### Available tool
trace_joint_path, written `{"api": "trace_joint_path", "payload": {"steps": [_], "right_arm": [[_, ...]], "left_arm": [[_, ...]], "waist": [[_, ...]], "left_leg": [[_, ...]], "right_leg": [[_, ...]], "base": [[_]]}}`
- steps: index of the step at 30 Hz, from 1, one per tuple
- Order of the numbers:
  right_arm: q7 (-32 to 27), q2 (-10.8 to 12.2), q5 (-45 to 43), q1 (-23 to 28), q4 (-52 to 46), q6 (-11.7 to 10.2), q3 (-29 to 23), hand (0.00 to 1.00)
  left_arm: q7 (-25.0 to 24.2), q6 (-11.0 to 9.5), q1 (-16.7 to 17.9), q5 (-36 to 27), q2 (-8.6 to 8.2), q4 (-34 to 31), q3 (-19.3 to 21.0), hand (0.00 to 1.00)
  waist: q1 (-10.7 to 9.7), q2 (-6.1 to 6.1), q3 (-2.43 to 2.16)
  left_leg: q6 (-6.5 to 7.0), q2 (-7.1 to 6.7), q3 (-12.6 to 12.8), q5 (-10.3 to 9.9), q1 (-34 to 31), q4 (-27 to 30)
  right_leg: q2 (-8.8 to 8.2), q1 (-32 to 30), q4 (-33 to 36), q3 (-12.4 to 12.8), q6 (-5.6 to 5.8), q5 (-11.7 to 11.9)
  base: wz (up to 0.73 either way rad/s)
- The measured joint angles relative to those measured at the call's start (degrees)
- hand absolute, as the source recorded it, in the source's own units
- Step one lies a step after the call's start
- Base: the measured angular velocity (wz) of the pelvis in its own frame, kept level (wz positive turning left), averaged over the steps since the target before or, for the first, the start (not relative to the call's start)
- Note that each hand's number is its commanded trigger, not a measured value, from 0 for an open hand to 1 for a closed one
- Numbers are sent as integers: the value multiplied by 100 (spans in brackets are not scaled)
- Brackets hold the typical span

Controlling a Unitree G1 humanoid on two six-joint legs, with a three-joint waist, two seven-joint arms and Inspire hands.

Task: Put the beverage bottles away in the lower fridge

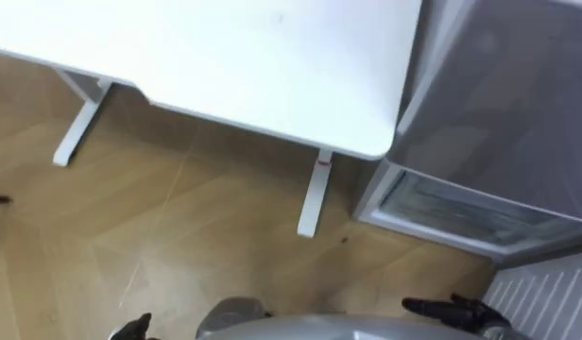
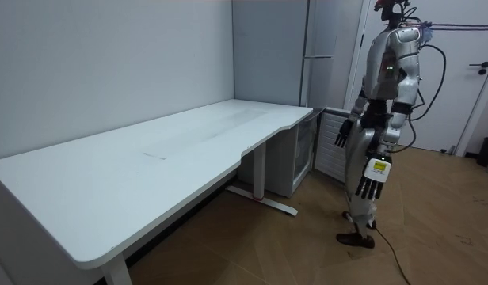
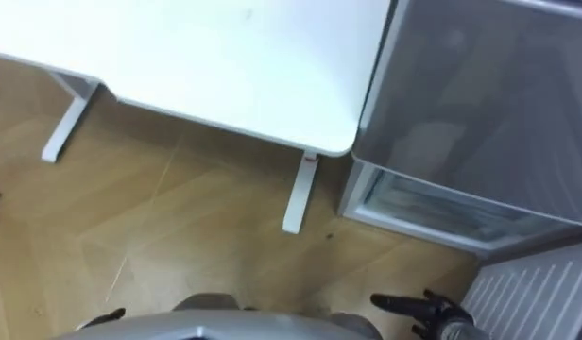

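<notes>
The tall grey fridge (image 1: 499, 94) stands at the right, just past the end of the white table (image 1: 272, 57). Its lower compartment (image 1: 461, 212) is open and shows a glass shelf edge. The compartment's white ribbed door (image 1: 546, 293) is swung out at the lower right. My right hand (image 1: 452, 309) hangs by my hip near that door, dark fingers straight, holding nothing. My left hand (image 2: 369, 186) hangs at my side with straight fingers, and its tip shows at the bottom edge (image 1: 132, 331). I stand on the wooden floor facing the corner between table and fridge.
A white table leg with its foot (image 1: 313, 203) stands on the floor straight ahead, another (image 1: 76, 132) at the far left. In the room view a white door (image 2: 474, 71) is behind me. Bare wooden floor (image 1: 178, 246) lies between me and the table.
</notes>
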Motion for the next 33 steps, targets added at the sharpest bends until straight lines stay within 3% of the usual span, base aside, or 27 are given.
{"api": "trace_joint_path", "payload": {"steps": [5,12,15,19,21,26,30,33], "right_arm": [[-54,154,-594,123,-158,-124,-75,0],[-298,266,-636,228,-173,-190,-254,0],[-317,275,-1002,193,-198,-179,-302,0],[-318,271,-1866,149,-476,-178,-338,0],[-342,275,-1983,150,-542,-174,-325,0],[-555,277,-2130,145,-587,-170,-292,0],[-756,303,-2311,75,-592,-177,-454,0],[-845,278,-2325,-14,-740,-178,-571,0]], "left_arm": [[2,8,67,99,-66,21,113,0],[11,50,90,328,-270,7,282,0],[-12,109,105,422,-289,9,349,0],[-137,221,107,605,-369,-7,686,0],[-152,225,95,596,-413,-8,719,0],[-162,251,-6,610,-403,9,703,0],[-189,247,-26,614,-366,29,701,0],[-264,174,-71,633,-327,62,711,0]], "waist": [[-89,34,0],[-158,44,26],[-76,41,24],[-44,45,9],[-17,28,23],[36,56,3],[-107,3,-6],[-112,14,13]], "left_leg": [[-1,12,117,-1,176,-106],[-14,42,234,-9,456,-218],[-27,108,364,-29,522,-204],[-48,126,349,-59,674,-214],[-48,126,352,-59,739,-240],[-47,126,336,-59,863,-392],[-43,112,336,-61,835,-395],[-41,108,338,-60,819,-402]], "right_leg": [[65,88,-67,182,-17,64],[109,272,-158,385,-25,90],[154,247,-137,600,-27,97],[230,247,-132,931,-43,151],[248,242,-125,1076,-38,172],[274,182,-133,1290,-37,257],[267,124,-128,1374,-11,294],[274,45,-113,1460,0,348]], "base": [[-24],[-13],[-26],[-43],[-36],[-35],[-6],[-21]]}}
